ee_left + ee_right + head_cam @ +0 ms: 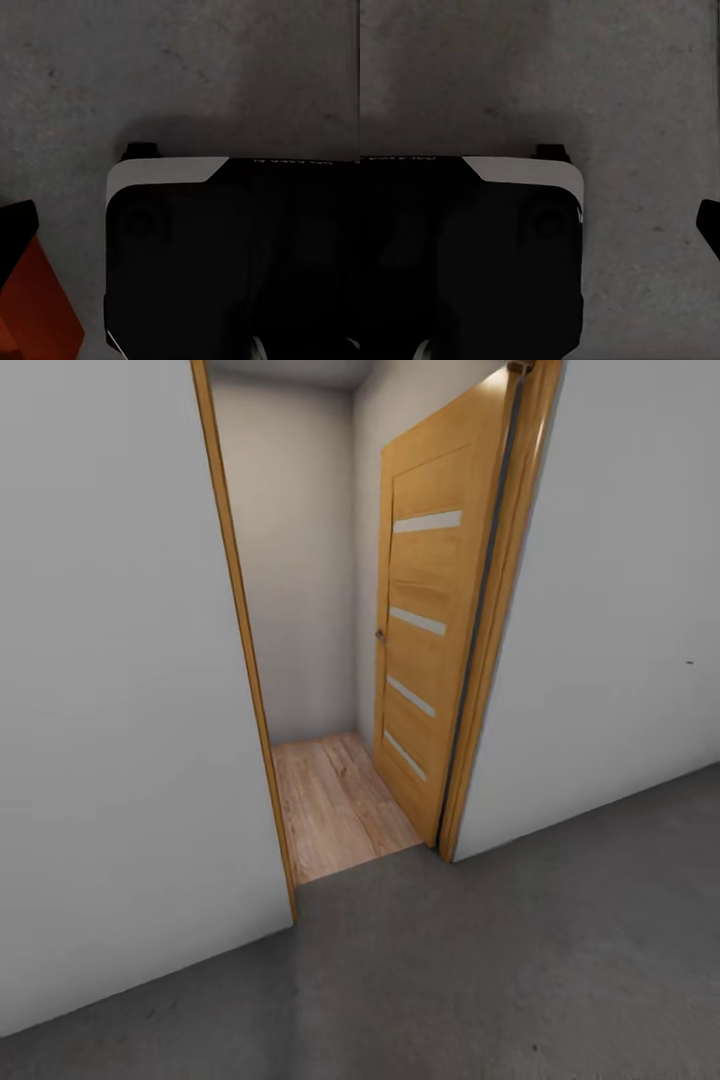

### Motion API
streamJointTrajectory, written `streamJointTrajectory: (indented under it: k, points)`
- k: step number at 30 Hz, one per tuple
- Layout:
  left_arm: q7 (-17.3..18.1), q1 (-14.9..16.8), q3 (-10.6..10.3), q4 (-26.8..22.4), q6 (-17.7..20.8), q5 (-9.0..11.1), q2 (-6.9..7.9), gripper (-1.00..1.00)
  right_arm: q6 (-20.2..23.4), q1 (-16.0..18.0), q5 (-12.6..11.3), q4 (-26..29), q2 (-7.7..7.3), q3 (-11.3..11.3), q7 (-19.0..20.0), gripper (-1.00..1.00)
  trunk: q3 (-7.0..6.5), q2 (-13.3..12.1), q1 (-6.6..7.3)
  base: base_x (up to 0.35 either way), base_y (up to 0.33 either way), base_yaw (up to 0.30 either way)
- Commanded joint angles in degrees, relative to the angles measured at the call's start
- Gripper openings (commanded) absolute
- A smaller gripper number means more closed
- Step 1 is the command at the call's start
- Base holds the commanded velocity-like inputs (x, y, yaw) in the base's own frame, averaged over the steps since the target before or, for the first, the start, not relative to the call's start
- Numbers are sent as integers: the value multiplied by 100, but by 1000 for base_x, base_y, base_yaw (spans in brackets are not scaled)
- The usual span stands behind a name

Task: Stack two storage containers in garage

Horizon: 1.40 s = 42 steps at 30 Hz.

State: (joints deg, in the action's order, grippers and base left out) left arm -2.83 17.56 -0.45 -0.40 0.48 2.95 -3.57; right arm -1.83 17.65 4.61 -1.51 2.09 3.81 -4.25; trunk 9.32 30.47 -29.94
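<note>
Orange container (34, 300) beside robot base (225, 255)

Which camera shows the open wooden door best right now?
The head view: the wooden door stands swung open past the doorway, with the wood plank floor beyond. Both wrist views look down at grey concrete floor and the robot's dark base.

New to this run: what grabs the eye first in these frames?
In the head view, an open wooden door with pale horizontal strips swings inward from a wood-framed doorway in a plain grey-white wall, with light wood plank flooring beyond. Nearer the camera lies dark grey concrete floor. In the left wrist view an orange-red patch, possibly a storage container, sits at the frame's edge beside the robot's dark base.
</note>
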Motion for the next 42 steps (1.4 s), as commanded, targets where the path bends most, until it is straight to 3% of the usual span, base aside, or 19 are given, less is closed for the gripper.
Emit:
streamJointTrajectory:
  k: [1,12,30,42]
  points:
    - [-16,2,-7,-4,5,31,-2,100,-19,9,49,-16,1,40,-23,100,4,9,-2,0,0,-242]
    - [-9,2,-9,-4,14,31,-1,100,-14,10,49,-16,-9,40,-23,100,-39,9,-2,54,0,-179]
    - [-7,2,-14,-12,40,22,5,100,-10,6,71,-16,2,35,-23,100,-41,9,-2,323,-12,-6]
    - [-7,2,-10,-13,40,22,-3,100,-10,9,82,-16,2,34,-23,100,-41,9,-2,309,-170,0]
